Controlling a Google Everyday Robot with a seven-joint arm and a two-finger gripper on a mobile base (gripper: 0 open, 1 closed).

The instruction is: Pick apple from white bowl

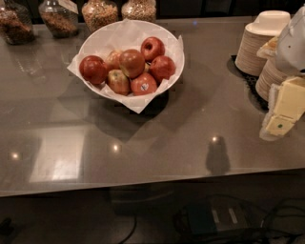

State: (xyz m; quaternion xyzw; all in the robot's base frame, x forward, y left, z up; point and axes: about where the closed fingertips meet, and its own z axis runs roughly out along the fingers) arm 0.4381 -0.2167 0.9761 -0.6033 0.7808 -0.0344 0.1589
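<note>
A large white bowl lined with crumpled white paper stands at the back left-centre of the grey counter. It holds several red apples. The apple, red with a yellow-green blush and the largest, sits on top in the middle of the pile. A red apple with a white sticker lies in front of it, and a dark red apple lies at the left. My gripper, with pale yellow fingers, hangs at the far right edge above the counter, far from the bowl and holding nothing that shows.
Stacks of beige disposable bowls stand on a black mat at the back right, right behind the gripper. Several glass jars of grains line the back edge. The counter's front edge runs across, with cables on the floor below.
</note>
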